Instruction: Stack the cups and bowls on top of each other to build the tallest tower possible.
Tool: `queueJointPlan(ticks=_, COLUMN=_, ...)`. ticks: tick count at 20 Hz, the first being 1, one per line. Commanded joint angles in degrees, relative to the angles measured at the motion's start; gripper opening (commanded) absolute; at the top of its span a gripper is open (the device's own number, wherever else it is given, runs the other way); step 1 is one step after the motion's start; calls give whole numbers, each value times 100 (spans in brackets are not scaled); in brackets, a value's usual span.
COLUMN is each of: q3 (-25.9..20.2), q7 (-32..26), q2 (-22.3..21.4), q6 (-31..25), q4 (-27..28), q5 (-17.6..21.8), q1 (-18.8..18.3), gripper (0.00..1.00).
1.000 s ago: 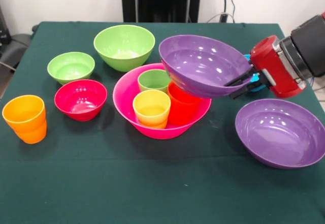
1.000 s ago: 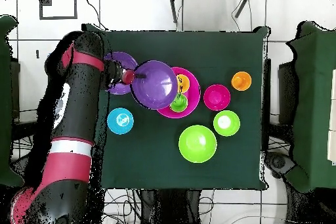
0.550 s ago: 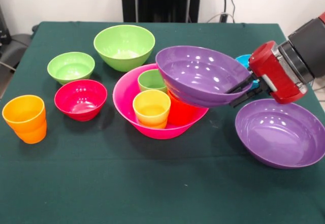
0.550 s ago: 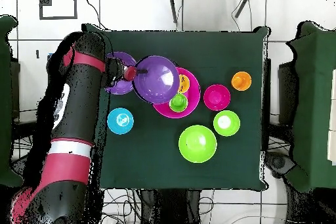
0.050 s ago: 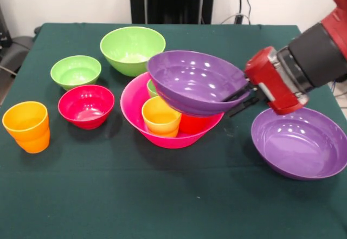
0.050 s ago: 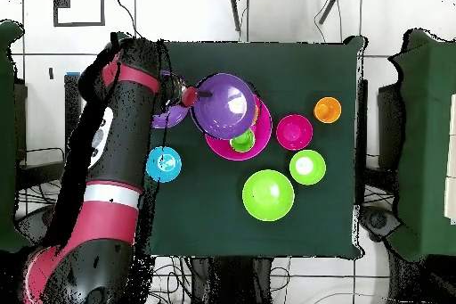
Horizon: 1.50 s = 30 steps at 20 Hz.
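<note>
A: Pincer [image 5: 241, 95] status?
B: Pinching the rim of the held purple bowl [image 5: 195, 82], which extends toward 9 o'clock from it.
A: Position?
B: Above the cups [image 5: 161, 115] inside the hot-pink bowl [image 5: 133, 106], tilted, contact unclear.

Front view oblique, overhead top-down; both share the table [image 5: 108, 195].

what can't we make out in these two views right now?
- Blue bowl: hidden behind the arm in the front view.
- Green cup: mostly covered by the held purple bowl in the front view.
- Second purple bowl: largely under the arm overhead.
- Whether the held bowl touches the cups below: unclear.
</note>
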<state>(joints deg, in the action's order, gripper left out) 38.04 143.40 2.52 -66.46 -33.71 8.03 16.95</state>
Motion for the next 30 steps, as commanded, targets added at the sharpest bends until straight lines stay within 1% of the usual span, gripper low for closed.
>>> queueJointPlan(ticks=1, q3=-658, q7=-1002, q2=-279, q6=-200, q4=31, q5=-79, q1=-327, gripper=0)
queueJointPlan(ticks=4, q3=-739, q7=-1121, q2=-332, q6=-138, q4=-1, q5=-94, q1=-396, gripper=0)
queueJointPlan(ticks=7, q3=-940, q7=-1133, q2=-413, q6=53, q4=-191, q5=-166, q1=-437, gripper=0)
queueJointPlan(ticks=9, q3=-1104, q7=-1172, q2=-468, q6=4, q4=-306, q5=-266, q1=-478, gripper=0)
queueJointPlan(ticks=12, q3=-1414, q7=-1376, q2=-549, q6=-211, q4=-430, q5=-461, q1=-601, gripper=0)
queueJointPlan(ticks=15, q3=-1626, q7=-1537, q2=-638, q6=-256, q4=-572, q5=-539, q1=-686, gripper=0)
queueJointPlan(ticks=21, q3=-1845, q7=-1665, q2=-697, q6=-347, q4=-602, q5=-545, q1=-777, gripper=0)
queueJointPlan(ticks=26, q3=-1836, q7=-1691, q2=-732, q6=-457, q4=-637, q5=-407, q1=-807, gripper=0)
queueJointPlan(ticks=30, q3=-1830, q7=-1829, q2=-756, q6=-518, q4=-668, q5=-277, q1=-840, gripper=0)
